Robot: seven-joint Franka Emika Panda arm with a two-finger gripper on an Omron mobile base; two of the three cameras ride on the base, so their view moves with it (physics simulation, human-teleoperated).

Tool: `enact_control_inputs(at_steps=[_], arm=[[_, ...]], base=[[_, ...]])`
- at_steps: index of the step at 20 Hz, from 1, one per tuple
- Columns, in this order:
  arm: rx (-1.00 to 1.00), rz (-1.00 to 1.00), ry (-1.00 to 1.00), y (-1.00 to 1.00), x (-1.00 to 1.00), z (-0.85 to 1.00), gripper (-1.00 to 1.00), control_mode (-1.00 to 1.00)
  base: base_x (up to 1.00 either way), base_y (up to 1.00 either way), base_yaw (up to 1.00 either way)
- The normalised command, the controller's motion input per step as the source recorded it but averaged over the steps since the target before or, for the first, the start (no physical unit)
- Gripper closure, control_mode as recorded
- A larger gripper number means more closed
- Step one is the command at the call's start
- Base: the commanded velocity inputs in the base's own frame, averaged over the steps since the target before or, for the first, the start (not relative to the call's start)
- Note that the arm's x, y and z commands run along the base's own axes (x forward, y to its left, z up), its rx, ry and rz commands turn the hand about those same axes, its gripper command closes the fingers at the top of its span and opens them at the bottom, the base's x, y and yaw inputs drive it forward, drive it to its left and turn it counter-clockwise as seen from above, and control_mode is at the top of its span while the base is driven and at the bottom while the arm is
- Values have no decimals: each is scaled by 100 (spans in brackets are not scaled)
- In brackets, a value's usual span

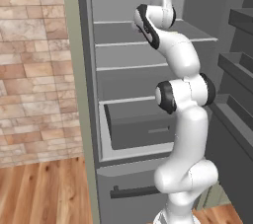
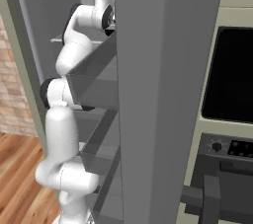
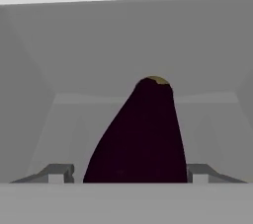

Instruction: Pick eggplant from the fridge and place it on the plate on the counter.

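Open grey fridge [image 1: 128, 77] beside a brick wall [image 1: 32, 65], over wood floor [image 1: 44, 193]; black oven [image 2: 232, 75] to the right. Arm reaching onto an upper shelf [image 1: 123, 43], hand hidden behind the wrist. Dark eggplant [image 3: 141, 139] between spread fingertips [image 3: 59, 172]; contact impossible to tell.

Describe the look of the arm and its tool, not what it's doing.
The arm is glossy white, built of rounded tubular segments with black bands at the joints and a grey cap on top. No cables or markings show. The tool has two small grey, blocky fingertips.
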Motion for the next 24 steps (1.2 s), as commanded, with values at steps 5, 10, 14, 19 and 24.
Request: enact_control_inputs(at_steps=[5,10,14,19,24], arm=[[0,0,1,0,0,-3,100,-100],[0,0,-5,0,-25,-1,100,-100],[0,0,-13,0,-97,15,100,-100],[0,0,-2,0,-100,5,100,-100],[1,0,0,0,-100,-7,100,-100]], base=[[0,0,0],[0,0,0],[0,0,0],[0,0,0],[0,0,0]])
